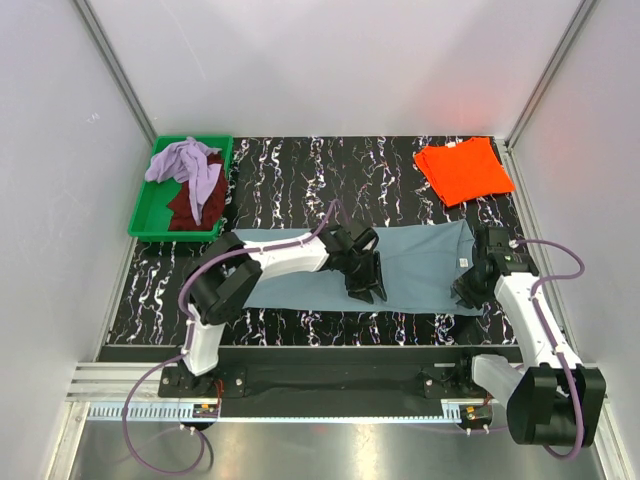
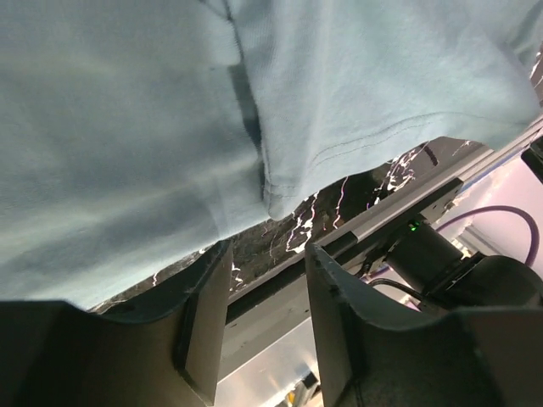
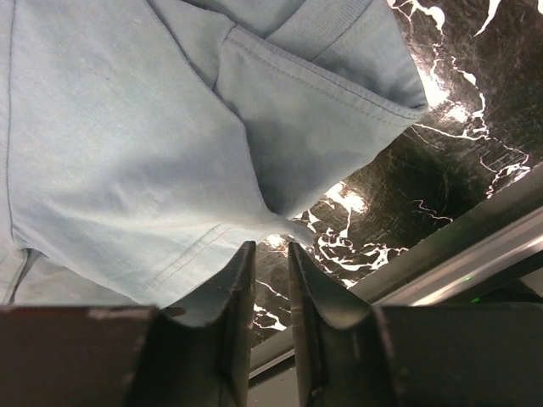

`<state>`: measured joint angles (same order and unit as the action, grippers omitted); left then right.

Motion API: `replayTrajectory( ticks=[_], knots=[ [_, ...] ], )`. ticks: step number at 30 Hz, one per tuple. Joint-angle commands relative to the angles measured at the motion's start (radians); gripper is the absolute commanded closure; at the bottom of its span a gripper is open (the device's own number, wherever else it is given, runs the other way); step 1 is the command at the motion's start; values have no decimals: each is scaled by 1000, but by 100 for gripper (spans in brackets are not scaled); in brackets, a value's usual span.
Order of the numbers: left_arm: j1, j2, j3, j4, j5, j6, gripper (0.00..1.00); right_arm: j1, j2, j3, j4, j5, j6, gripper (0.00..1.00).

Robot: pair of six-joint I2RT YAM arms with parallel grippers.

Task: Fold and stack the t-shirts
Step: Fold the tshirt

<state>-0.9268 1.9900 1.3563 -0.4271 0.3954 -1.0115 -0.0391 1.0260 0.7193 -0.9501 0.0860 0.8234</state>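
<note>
Edges and clearance: the blue-grey t-shirt (image 1: 420, 265) lies spread in a long band across the middle of the black marbled surface (image 1: 300, 170). Its near hem runs close to the surface's near edge, with a thin strip of marble showing between them. Its right end stops short of the right edge. Bare marble is open beyond the shirt, between the green tray (image 1: 172, 234) at the far left corner and the orange t-shirt (image 1: 465, 170), which lies folded flat at the far right corner. The tray holds the lavender t-shirt (image 1: 185, 160) heaped over the maroon t-shirt (image 1: 185, 205). White enclosure walls (image 1: 330, 60) close in the left, right and far sides.

Left arm (image 1: 270, 260): it is folded at the elbow and reaches rightward over the shirt, with its wrist above the near hem around mid-length. The left jaws stand well apart and hold nothing. In the wrist view a folded hem corner hangs just beyond the fingertips (image 2: 206, 292), clear of them.

Right arm (image 1: 530, 315): it reaches forward along the right side, with its wrist at the shirt's near right corner. The right jaws are parted by a narrow gap through which marble shows. No cloth is seen between them. A sleeve and hem corner lies just beyond the fingertips (image 3: 240, 288). Whether it touches them cannot be told.
</note>
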Motion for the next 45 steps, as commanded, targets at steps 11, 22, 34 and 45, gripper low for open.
replayTrajectory(
  ticks=[11,22,34,45],
  knots=[
    [224,-109,32,-125,-168,214,54,2,241,189,256,-49,-194,59],
    [408,-108,-98,-82,-191,252,53,-71,581,290,542,-152,-443,45],
    [542,-122,-233,-16,-228,205,52,-123,710,368,697,-78,-501,49],
    [525,-259,-168,-28,-95,246,47,-122,692,618,183,-123,-333,70]
  ],
)
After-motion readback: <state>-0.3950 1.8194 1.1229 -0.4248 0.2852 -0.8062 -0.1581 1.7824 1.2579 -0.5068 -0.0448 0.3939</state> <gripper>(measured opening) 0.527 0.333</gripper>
